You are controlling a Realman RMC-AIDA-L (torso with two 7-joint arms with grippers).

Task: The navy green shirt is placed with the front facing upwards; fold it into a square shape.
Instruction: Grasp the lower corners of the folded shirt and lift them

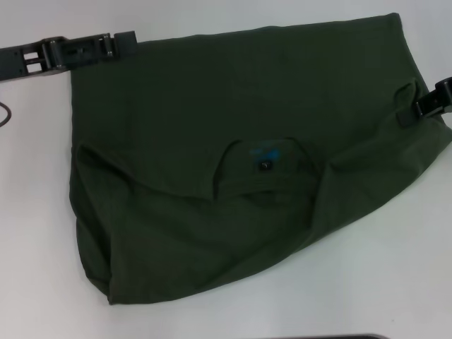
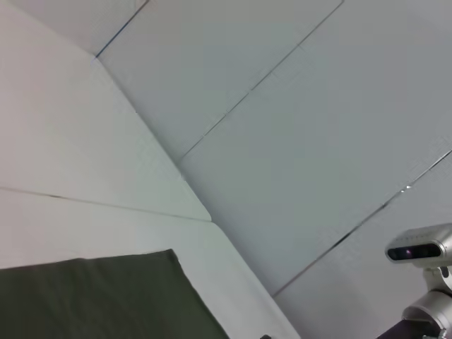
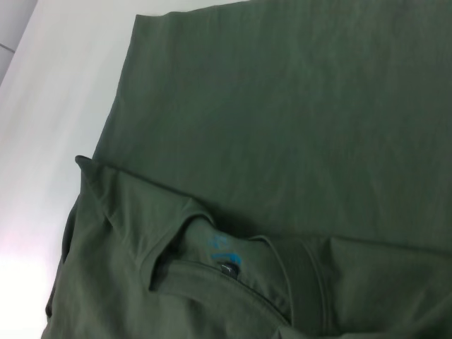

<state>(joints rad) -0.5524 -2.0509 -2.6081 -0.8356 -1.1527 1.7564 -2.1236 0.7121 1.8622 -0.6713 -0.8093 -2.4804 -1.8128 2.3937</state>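
The navy green shirt (image 1: pixel 233 141) lies on the white table, folded over on itself. Its round collar with a teal label (image 1: pixel 265 157) shows in the middle, below the edge of the upper layer. The right wrist view shows the same collar and label (image 3: pixel 222 247). My left gripper (image 1: pixel 120 41) sits at the shirt's far left corner, touching its edge. A flat corner of the shirt (image 2: pixel 106 296) shows in the left wrist view. My right gripper (image 1: pixel 415 107) is at the shirt's right edge, where the cloth puckers, and looks shut on it.
The white table (image 1: pixel 395 268) surrounds the shirt on all sides. A dark cable (image 1: pixel 4 113) loops at the left edge. The camera on my right arm appears in the left wrist view, with wall panels behind it.
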